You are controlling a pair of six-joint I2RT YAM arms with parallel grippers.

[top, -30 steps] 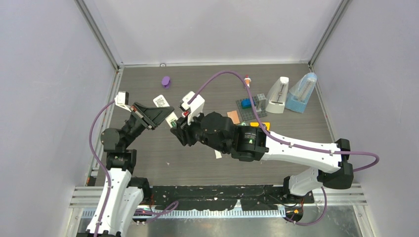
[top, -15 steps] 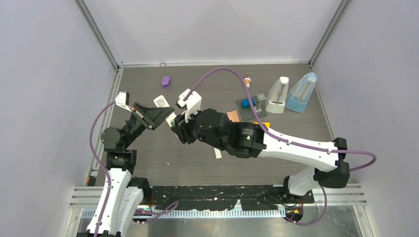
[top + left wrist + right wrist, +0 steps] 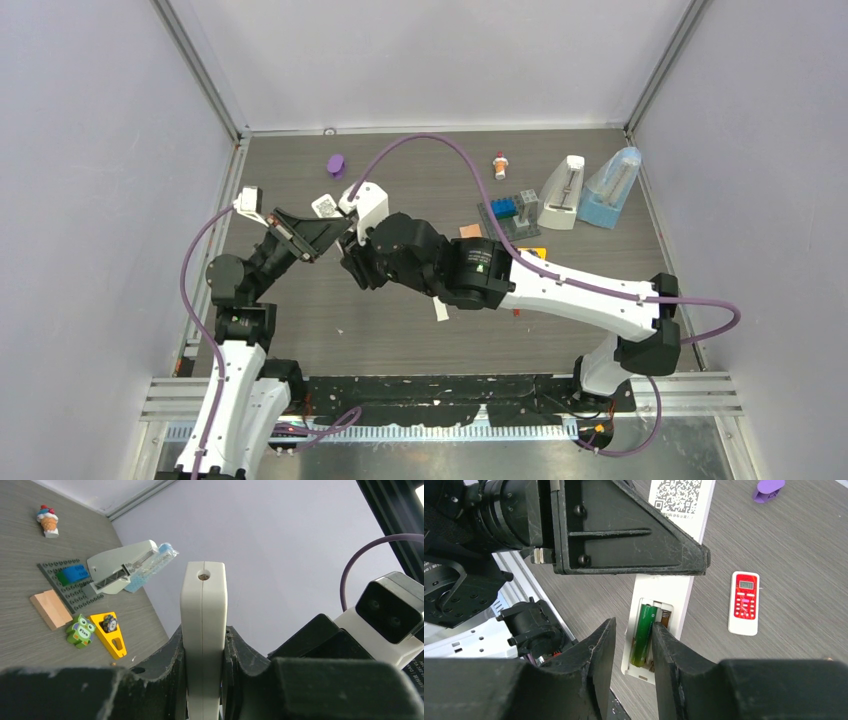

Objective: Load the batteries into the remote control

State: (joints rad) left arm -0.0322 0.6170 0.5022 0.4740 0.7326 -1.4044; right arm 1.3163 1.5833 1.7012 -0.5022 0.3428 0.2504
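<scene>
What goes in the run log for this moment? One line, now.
left end effector: shut on remote control | right end effector: open, straddling green battery | green battery: in compartment

The left claw (image 3: 322,230) and the right claw (image 3: 353,262) stand close together over the dark table (image 3: 300,320). The white remote control (image 3: 323,205) pokes out past the left claw, its code label up. Beyond the left claw lies a purple piece (image 3: 336,164). Well behind the right claw sit an ice-cream toy (image 3: 500,164), a grey studded plate (image 3: 497,212), a white stapler (image 3: 562,192) and a pale blue object (image 3: 612,187). A wooden block (image 3: 470,232) and a yellow wedge (image 3: 530,254) lie beside that claw's arm.
</scene>
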